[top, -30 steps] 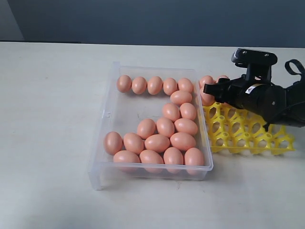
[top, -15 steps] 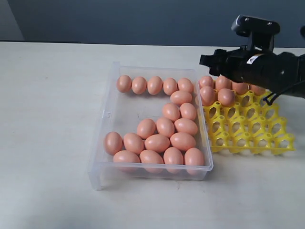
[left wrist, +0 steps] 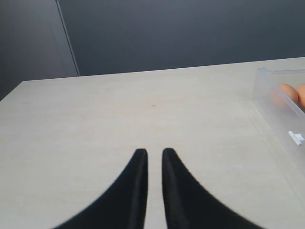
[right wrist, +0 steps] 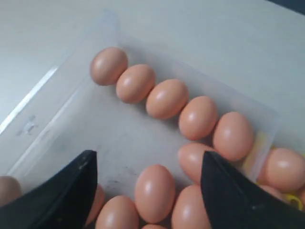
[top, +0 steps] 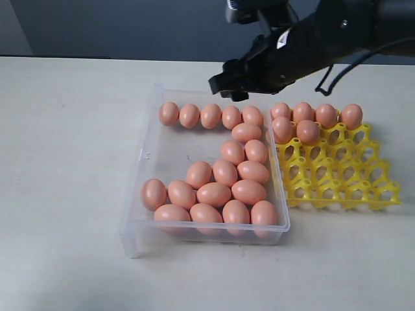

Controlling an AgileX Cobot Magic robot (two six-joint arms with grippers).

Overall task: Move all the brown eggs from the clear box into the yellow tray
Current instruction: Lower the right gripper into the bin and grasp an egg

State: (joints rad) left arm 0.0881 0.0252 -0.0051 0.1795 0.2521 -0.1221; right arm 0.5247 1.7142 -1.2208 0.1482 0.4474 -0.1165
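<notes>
Farthest left, the left gripper (left wrist: 153, 153) hangs over the bare table (top: 65, 162), jaws drawn together with only a sliver between them, holding nothing. In the middle, the clear box (top: 178, 146) holds nineteen brown eggs (top: 214, 194), five lined along its far wall. Above that row's right end hovers the right gripper (top: 224, 89), jaws wide apart and empty. Just beside the box, the yellow tray (top: 337, 175) carries six eggs in its far cups

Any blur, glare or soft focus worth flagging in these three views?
Exterior view: even light, sharp, faint shadow beside the clear box. Right wrist view: brown eggs slightly blurred, right gripper soft-edged, glare streak on the box rim. Left wrist view: left gripper a blurred silhouette.
</notes>
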